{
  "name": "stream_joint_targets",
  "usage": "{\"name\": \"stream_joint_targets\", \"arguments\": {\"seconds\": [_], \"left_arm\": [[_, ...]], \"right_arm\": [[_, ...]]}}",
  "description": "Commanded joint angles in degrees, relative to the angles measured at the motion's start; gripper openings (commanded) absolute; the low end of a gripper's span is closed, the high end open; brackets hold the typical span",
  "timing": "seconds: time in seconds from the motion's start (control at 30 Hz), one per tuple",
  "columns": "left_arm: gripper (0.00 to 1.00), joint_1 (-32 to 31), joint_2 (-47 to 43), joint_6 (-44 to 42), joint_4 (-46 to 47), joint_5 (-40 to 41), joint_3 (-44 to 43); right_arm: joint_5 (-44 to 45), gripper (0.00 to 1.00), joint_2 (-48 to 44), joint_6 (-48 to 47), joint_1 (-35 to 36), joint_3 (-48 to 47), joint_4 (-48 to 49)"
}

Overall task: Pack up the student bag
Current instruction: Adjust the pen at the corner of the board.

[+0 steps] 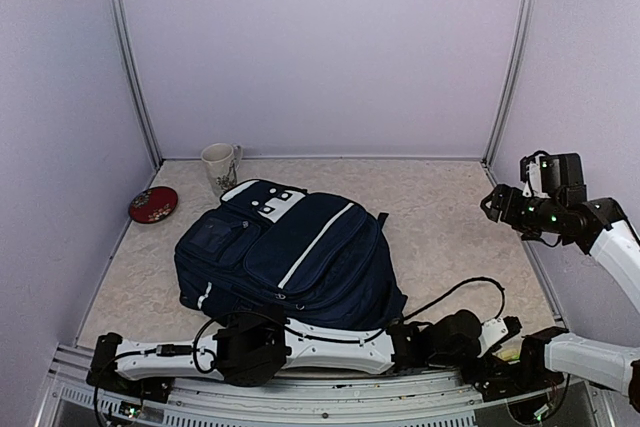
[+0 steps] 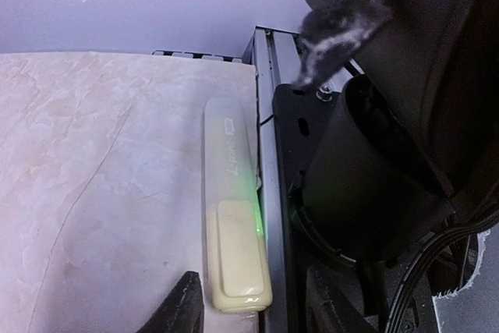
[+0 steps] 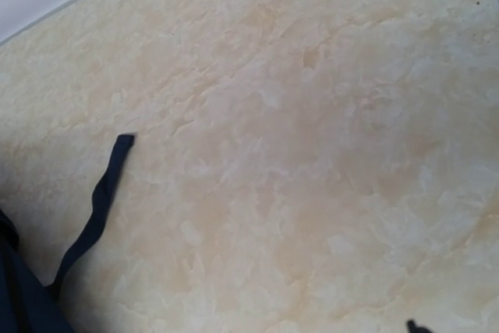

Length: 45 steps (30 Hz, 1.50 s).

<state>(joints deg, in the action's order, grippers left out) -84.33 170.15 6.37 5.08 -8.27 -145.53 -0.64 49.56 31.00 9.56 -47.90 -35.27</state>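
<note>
L to R: red dish (image 1: pixel 153 204) and mug (image 1: pixel 219 167) sit back-left; backpack (image 1: pixel 285 252) lies flat mid-table, looks closed, nothing packed yet. L gripper (image 1: pixel 505 329) reaches along the near edge to a pale marker (image 2: pixel 232 216) by the rail, prob. to fetch it. The L wrist cam shows the marker, one fingertip (image 2: pixel 187 306) beside it; can't tell the jaw state. R gripper (image 1: pixel 492 204) hangs raised at right, jaws spread, empty; its cam adds a bag strap (image 3: pixel 97 208).

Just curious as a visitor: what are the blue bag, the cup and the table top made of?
The student bag looks like matte navy woven fabric: soft folds, stitched pockets. The cup seems glazed ceramic, pale and smooth, possibly plastic. The table top shows beige marble veining; stone or printed laminate, I cannot tell.
</note>
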Motion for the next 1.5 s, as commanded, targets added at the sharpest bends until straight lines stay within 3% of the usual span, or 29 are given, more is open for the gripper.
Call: {"name": "stream_joint_targets", "arguments": {"seconds": [0.0,0.17,0.3,0.5,0.8,0.93,1.0,1.1,1.2,1.3,1.47], "left_arm": [[0.4,-0.9,4.3,-1.6,-1.7,1.7,-1.3],[0.38,-1.4,4.4,-3.1,-1.3,2.5,-1.2],[0.26,-1.3,4.0,-4.2,-0.8,6.7,-0.7],[0.18,-0.9,2.2,-6.4,0.8,12.7,1.1],[0.15,2.8,-3.1,1.4,5.4,13.5,10.3],[0.15,3.8,-4.2,1.9,7.3,10.3,11.8],[0.19,3.1,-6.1,-1.2,10.8,7.7,14.8],[0.44,0.8,-8.9,-8.2,16.7,5.4,19.4],[0.6,0.3,-6.4,-5.5,15.7,2.2,14.1],[0.64,0.0,-1.8,-5.2,11.8,5.3,7.3],[0.64,-0.6,-0.7,-8.2,12.1,10.2,6.5]], "right_arm": [[-0.1,0.84,-0.7,-0.8,-0.5,-0.4,0.1],[0.0,0.84,-1.9,-1.0,-0.5,-0.4,0.1],[-0.5,0.84,-2.1,-1.3,-0.5,-0.3,0.3],[-1.4,0.84,-2.5,-1.2,-0.5,-0.4,1.3],[-1.3,0.84,-2.1,-1.7,-0.5,-1.4,0.8],[1.7,0.85,-0.5,-1.1,-0.5,-2.3,-2.5],[2.5,0.86,1.3,-1.2,-0.6,-2.3,-3.2],[2.5,0.87,3.3,-0.5,-0.5,-1.2,-1.9],[1.7,0.87,4.0,-0.1,-0.5,0.2,0.2],[0.8,0.87,4.0,-0.2,-0.5,0.6,0.7],[2.4,0.87,2.5,0.2,-0.5,1.2,-0.4]]}}
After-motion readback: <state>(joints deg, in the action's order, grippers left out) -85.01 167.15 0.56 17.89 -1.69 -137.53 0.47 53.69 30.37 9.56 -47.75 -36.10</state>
